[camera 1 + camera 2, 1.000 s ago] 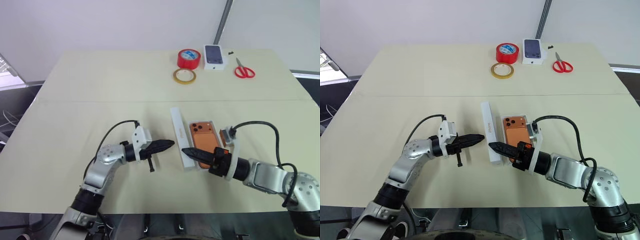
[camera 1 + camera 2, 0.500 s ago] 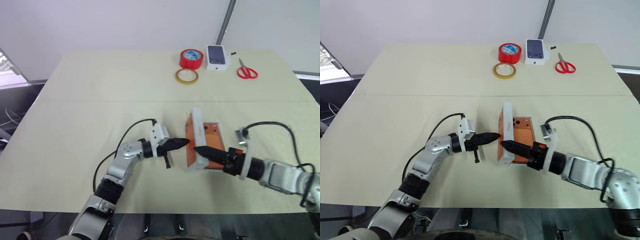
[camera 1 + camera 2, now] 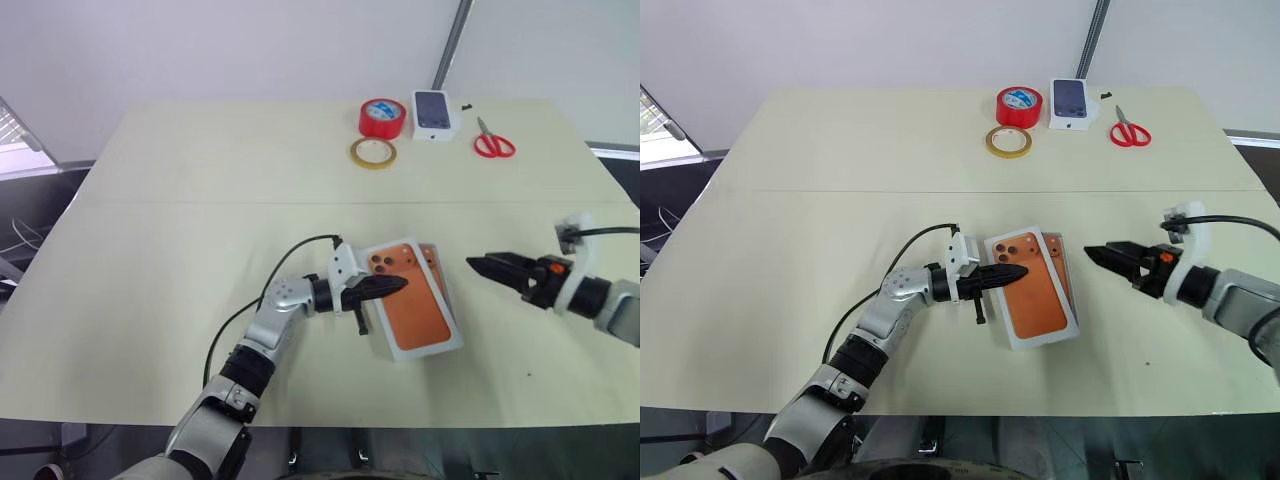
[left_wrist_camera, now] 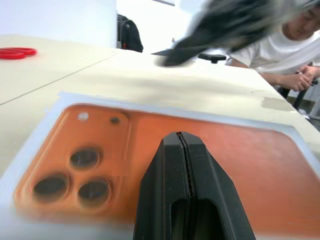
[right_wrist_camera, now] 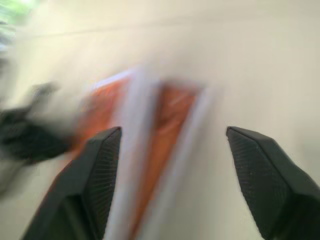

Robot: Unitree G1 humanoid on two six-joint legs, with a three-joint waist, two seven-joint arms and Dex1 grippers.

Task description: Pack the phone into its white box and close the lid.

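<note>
The closed left tool is pressing the lid onto the white box; the right tool is moving and closing, clear.

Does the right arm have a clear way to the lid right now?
Probably yes. Bare table lies between the open right end effector and the lid, which sits askew on the white box. The left end effector, shut, is at the lid's opposite side.

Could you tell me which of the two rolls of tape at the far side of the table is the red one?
The red roll is the taller one beside the small white carton; the flat yellowish ring lies in front of it, nearer the robot.
</note>
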